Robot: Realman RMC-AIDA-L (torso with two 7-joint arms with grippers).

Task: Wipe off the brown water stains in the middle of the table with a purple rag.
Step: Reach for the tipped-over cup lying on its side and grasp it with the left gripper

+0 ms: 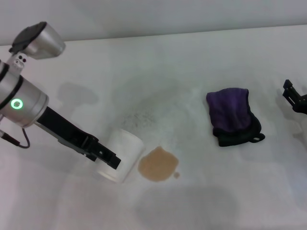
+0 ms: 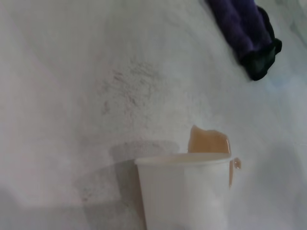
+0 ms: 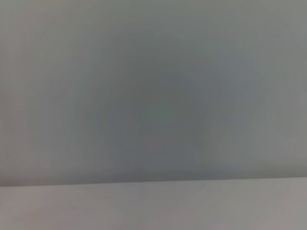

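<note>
Right at the front of the white table sits the brown water stain, a round tan puddle with one tiny drop just beside it. Touching its left edge is a white paper cup. The left gripper is at that cup, with its dark fingers on the cup's near side. I cannot tell for sure if it is gripping the cup, or how wide the claw is.

Farther back and to the right lies the purple rag, bunched up, with a black part and a small black loop. It is well apart from the puddle, and nothing is holding it. Wiping has not started, I think.

Over at the right edge, only a bit of the right gripper shows. I cannot tell if it is wide or narrow.

What could go wrong? If the left arm bumps or tips the cup, more brown water may spill. If the cup gets dragged through the puddle, the mess could spread.
</note>
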